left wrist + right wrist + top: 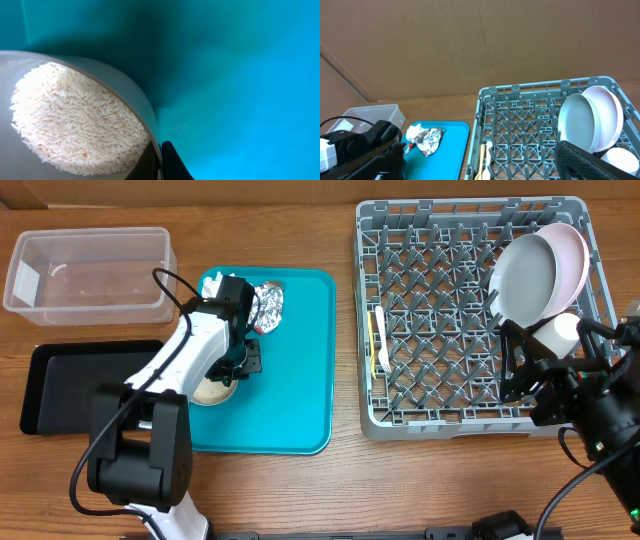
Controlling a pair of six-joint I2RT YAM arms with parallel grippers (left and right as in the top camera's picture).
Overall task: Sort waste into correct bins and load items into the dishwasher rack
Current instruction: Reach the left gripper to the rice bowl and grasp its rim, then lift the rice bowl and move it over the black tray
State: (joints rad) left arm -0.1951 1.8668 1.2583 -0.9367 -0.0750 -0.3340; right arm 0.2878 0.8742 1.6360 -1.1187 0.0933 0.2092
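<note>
A small grey bowl (210, 391) holding the heap of white rice (75, 122) sits on the teal tray (300, 380). My left gripper (238, 360) grips the bowl's rim (150, 120), with one black finger just outside it. The crumpled foil wrapper (268, 308), the white napkin (214, 283) and the red packet (408, 146) lie at the tray's far end. The rack (470, 425) holds the pinkish plate (570, 250), the grey dish (525, 280), the white cup (562, 330), the yellow spoon (371, 340) and the white fork (382, 348). My right gripper (545, 365) is open and empty above the rack's near right corner.
The clear tub (90, 270) stands at the far left with the black tray (70, 380) in front of it. The left arm lies across the teal tray's left side. A brown cardboard wall (470, 45) stands behind the table.
</note>
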